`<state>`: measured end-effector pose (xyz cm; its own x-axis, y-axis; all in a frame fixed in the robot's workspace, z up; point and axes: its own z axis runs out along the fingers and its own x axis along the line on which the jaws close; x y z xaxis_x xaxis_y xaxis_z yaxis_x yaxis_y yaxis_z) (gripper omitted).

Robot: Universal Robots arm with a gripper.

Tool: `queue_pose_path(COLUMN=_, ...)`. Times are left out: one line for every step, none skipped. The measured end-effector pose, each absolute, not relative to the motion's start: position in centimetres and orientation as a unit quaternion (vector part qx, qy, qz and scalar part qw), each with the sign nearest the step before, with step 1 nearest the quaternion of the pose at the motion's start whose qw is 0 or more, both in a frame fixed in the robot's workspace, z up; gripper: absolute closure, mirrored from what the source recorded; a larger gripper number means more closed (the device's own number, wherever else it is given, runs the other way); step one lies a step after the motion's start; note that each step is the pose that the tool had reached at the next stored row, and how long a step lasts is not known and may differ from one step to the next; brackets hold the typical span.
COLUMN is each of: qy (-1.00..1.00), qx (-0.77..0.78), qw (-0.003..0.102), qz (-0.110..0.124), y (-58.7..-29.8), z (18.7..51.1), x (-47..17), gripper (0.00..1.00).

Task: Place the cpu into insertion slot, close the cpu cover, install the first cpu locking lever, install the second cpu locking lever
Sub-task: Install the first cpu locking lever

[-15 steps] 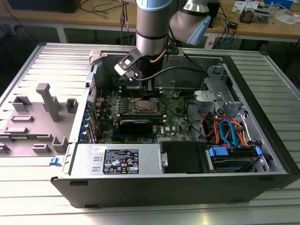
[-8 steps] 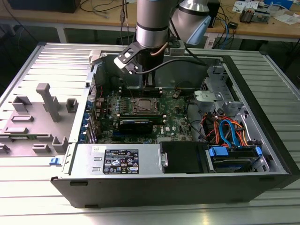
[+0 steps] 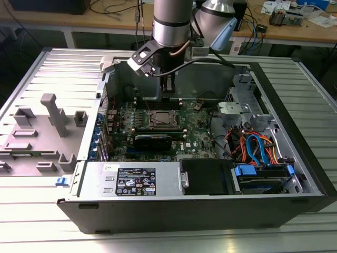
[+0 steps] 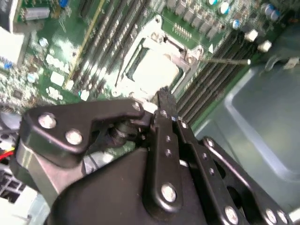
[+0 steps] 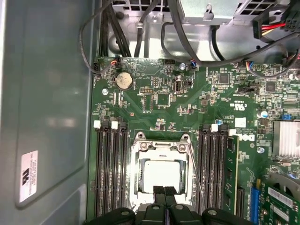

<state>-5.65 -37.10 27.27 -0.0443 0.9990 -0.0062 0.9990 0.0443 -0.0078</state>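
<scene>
Your hand [image 5: 164,190] is clenched on nothing, tips together just above the cover [image 5: 159,149], which lies flat over the cpu [image 5: 161,173], keeping it in.

Near edge of cpu cover [image 5: 161,146] hidden from you behind gripper [image 5: 165,192] in first wrist view. Arm [image 3: 171,21] cut off at upper edge of exterior view.
</scene>
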Motion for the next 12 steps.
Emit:
queue_pose_path(qy=-0.723, qx=-0.691, qw=0.0, qz=0.005, y=-37.1, z=27.47, x=-5.65, gripper=0.89)
queue_pose_path(qy=-0.723, qx=-0.691, qw=0.001, qz=0.005, y=-37.1, z=27.66, x=-5.65, gripper=0.89)
queue_pose_path(qy=-0.723, qx=-0.691, qw=0.001, qz=0.005, y=-37.1, z=27.76, x=-5.65, gripper=0.89)
queue_pose_path(qy=-0.723, qx=-0.691, qw=0.001, qz=0.005, y=-37.1, z=27.77, x=-5.65, gripper=0.89)
queue_pose_path(qy=-0.723, qx=-0.691, qw=0.001, qz=0.005, y=-37.1, z=27.76, x=-5.64, gripper=0.89)
queue_pose_path(qy=-0.723, qx=-0.691, qw=0.001, qz=0.005, y=-37.1, z=27.77, x=-5.65, gripper=0.89)
queue_pose_path(qy=-0.723, qx=-0.691, qw=0.001, qz=0.005, y=-37.1, z=27.78, x=-5.65, gripper=0.89)
queue_pose_path(qy=-0.723, qx=-0.691, qw=0.001, qz=0.005, y=-37.1, z=27.78, x=-5.65, gripper=0.89)
queue_pose_path(qy=-0.723, qx=-0.691, qw=0.001, qz=0.005, y=-37.1, z=27.78, x=-5.65, gripper=0.89)
queue_pose_path(qy=-0.723, qx=-0.691, qw=0.001, qz=0.005, y=-37.1, z=27.79, x=-5.65, gripper=0.89)
queue_pose_path(qy=-0.724, qx=-0.689, qw=0.001, qz=0.005, y=-37.1, z=27.79, x=-5.65, gripper=0.89)
queue_pose_path(qy=-0.726, qx=-0.687, qw=0.001, qz=0.005, y=-37.1, z=27.79, x=-5.65, gripper=0.89)
